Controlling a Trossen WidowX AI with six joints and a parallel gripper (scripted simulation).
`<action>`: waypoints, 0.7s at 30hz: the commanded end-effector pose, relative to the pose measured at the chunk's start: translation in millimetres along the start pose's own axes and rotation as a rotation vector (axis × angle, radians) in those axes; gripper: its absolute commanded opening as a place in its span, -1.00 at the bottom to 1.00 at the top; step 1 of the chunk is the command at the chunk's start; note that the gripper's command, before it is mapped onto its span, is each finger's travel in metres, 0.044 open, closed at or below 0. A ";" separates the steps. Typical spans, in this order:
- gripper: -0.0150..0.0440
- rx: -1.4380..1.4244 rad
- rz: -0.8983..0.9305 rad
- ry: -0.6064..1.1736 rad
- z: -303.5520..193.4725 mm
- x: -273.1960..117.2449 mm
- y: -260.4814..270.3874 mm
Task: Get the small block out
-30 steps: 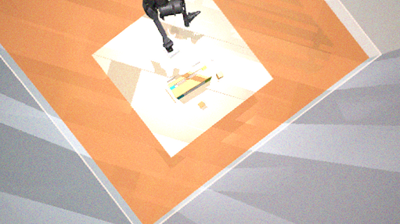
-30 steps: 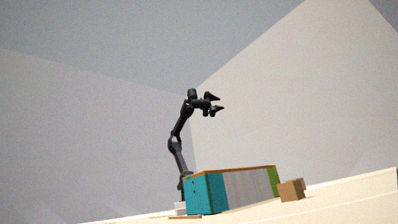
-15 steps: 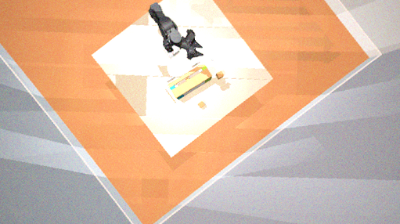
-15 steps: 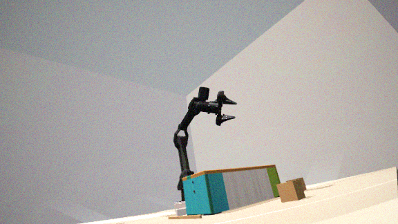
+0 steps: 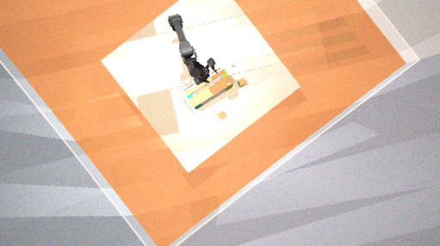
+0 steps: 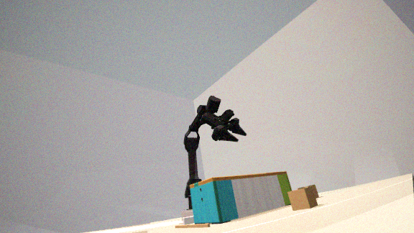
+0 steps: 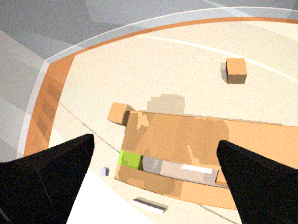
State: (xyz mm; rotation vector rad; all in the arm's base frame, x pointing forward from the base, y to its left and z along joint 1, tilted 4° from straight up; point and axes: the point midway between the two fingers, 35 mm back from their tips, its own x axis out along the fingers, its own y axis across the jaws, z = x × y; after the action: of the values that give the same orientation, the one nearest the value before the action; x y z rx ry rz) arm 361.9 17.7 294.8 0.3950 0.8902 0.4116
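The end effector (image 6: 237, 134) hangs high above the box (image 6: 238, 195), angled downward, with its two dark fingers spread wide apart and nothing between them. The box stands on the pale worktop (image 6: 359, 201); it has a teal end (image 6: 212, 201), a green end (image 6: 284, 185), a grey front panel and an orange-brown top edge.

From the wrist view, the box (image 7: 180, 156) lies below and between the fingers, showing a tan top, a green patch (image 7: 131, 160) at one end and a long pale strip along it. The small block itself cannot be made out inside the box in any view.

Two tan cubes sit on the worktop outside the box: one (image 6: 302, 198) just beside its green end, the other (image 5: 222, 115) well apart on the front side.

No brand, label or writing can be read anywhere.
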 end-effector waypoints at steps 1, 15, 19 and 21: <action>0.86 0.662 -0.181 0.166 -40.0 17.4 -63.1; 0.86 1.645 -0.594 0.325 -114.9 16.8 -130.6; 0.86 1.645 -0.594 0.325 -114.9 16.8 -130.6; 0.86 1.645 -0.594 0.325 -114.9 16.8 -130.6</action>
State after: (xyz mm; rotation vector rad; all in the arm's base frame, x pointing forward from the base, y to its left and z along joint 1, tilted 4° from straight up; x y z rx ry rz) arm 304.7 -65.9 156.0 1.5057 1.4647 -0.9134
